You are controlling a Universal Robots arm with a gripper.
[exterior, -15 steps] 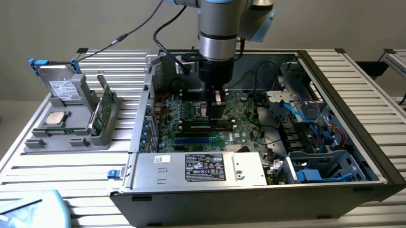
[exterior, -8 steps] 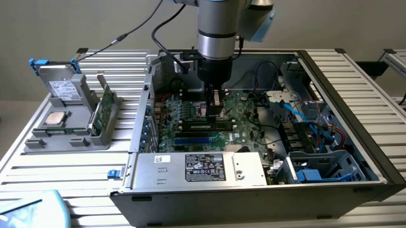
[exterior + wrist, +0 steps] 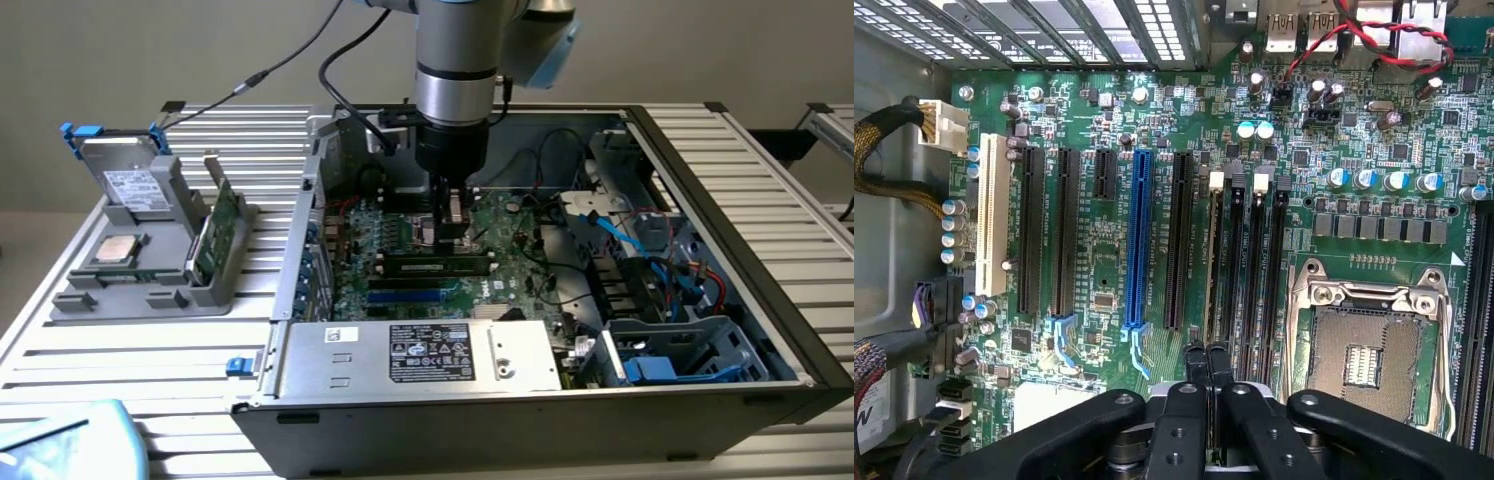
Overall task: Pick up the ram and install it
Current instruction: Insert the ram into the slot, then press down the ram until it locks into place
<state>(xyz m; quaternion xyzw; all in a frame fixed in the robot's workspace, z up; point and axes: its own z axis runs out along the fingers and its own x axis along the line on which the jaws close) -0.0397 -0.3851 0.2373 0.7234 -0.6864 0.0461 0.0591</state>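
Nearest, at the bench's front left corner, lies a pale blue and white object. The bench is ribbed aluminium slats, and on it lies an open black computer case. Just inside the case's near wall sits a boxy silver power supply with a black label, and at the exterior view's right a grey drive cage with blue parts and cables.

Behind these lies the green motherboard. The ram, a long narrow stick with dark chips, stands seated in a black slot across the board's middle. The gripper hangs on the arm's grey metal wrist directly over it.

The wrist view looks straight down at what the exterior view cannot resolve. The ram is edge-on there, a thin line in its slot among parallel black slots. To one side are a long blue slot and a white one. To the other is the square silver processor socket. The black gripper has its fingers drawn together at the ram's top edge; whether they pinch the board cannot be told.

On the bench's left side, well apart from the case, a grey moulded holder carries a square silver processor, an upright green card and, farthest back, a grey drive with blue clips.
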